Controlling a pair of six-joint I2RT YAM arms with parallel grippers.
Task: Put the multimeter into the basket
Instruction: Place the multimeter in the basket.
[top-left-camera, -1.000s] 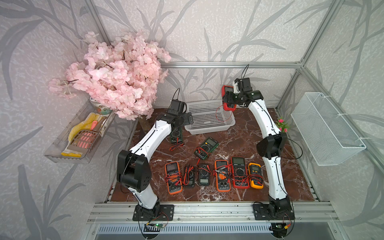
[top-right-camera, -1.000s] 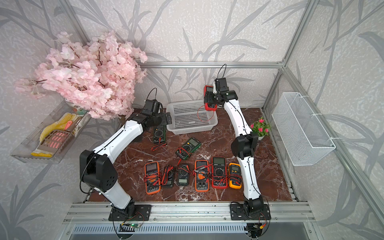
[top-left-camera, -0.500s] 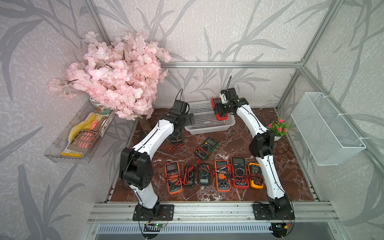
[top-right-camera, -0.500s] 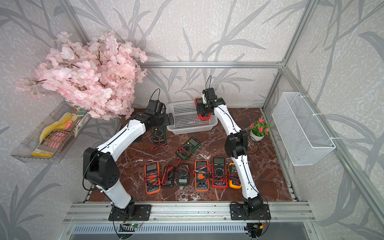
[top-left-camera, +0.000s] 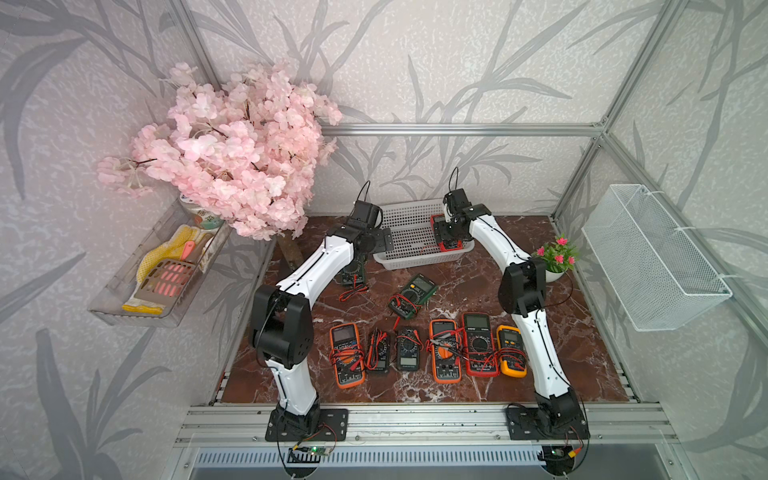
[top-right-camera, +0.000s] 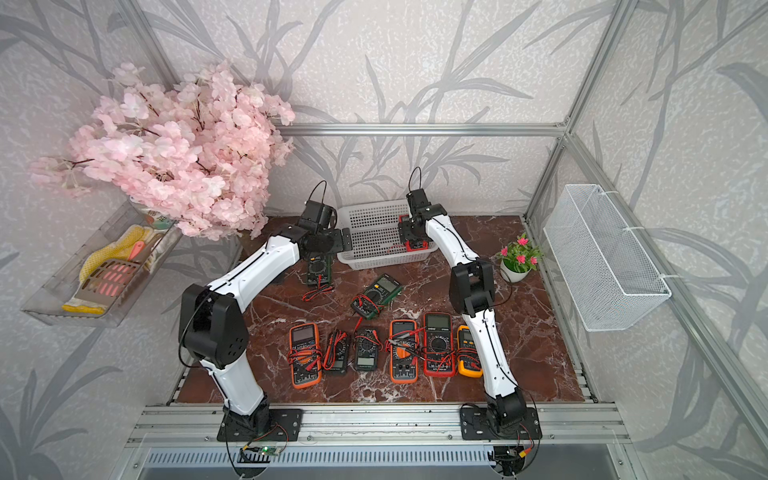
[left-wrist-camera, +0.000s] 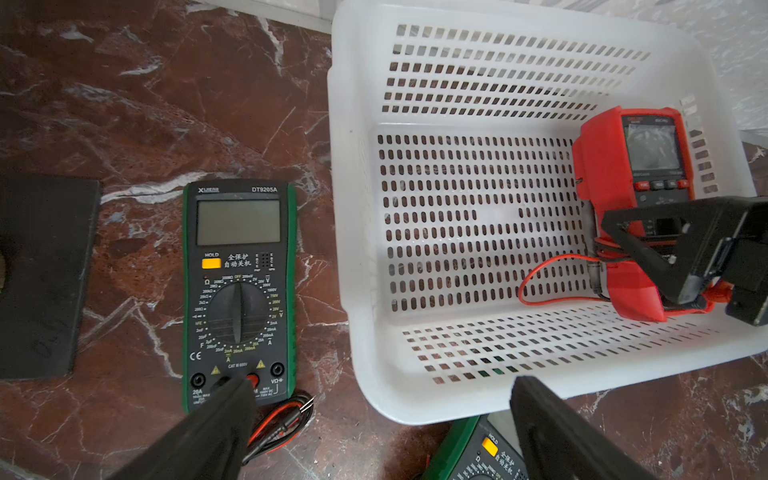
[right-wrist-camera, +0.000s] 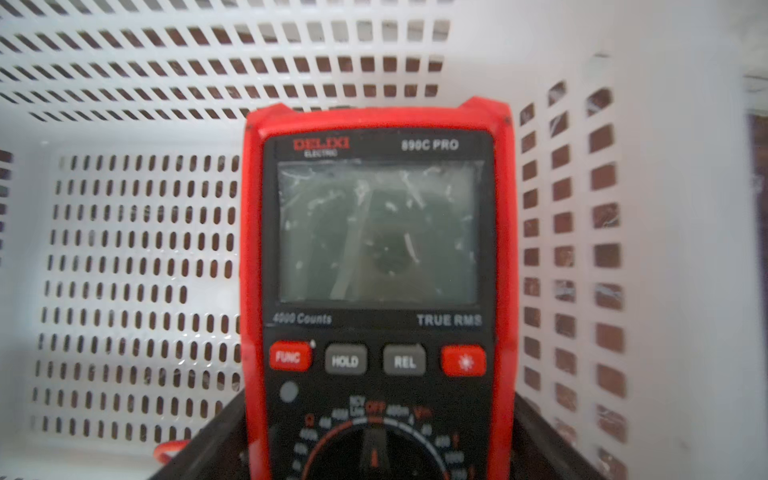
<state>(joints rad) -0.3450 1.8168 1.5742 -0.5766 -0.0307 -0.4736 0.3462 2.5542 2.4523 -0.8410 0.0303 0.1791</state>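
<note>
The white perforated basket (top-left-camera: 409, 208) (top-right-camera: 365, 214) stands at the back of the marble table. A red multimeter (top-left-camera: 451, 248) (top-right-camera: 415, 246) (left-wrist-camera: 602, 166) (right-wrist-camera: 376, 232) is inside it at the right end, face up, its red lead curling over the basket floor. My right gripper (top-left-camera: 449, 235) (left-wrist-camera: 673, 249) (right-wrist-camera: 376, 436) is shut on its lower body, a finger on each side. Whether it rests on the floor I cannot tell. My left gripper (top-left-camera: 376, 243) (left-wrist-camera: 380, 390) hangs open and empty above the basket's near left corner (left-wrist-camera: 365, 291).
A green multimeter (top-left-camera: 353, 272) (left-wrist-camera: 239, 282) lies left of the basket and another (top-left-camera: 413, 295) in front of it. Several more (top-left-camera: 428, 351) line the front. A potted plant (top-left-camera: 555, 257), a wire-mesh basket (top-left-camera: 652, 257), a clear tray (top-left-camera: 158, 270) and pink blossoms (top-left-camera: 232, 153) ring the table.
My right arm has moved down from above the basket's right end, bringing the red multimeter inside the basket. The left arm has barely moved.
</note>
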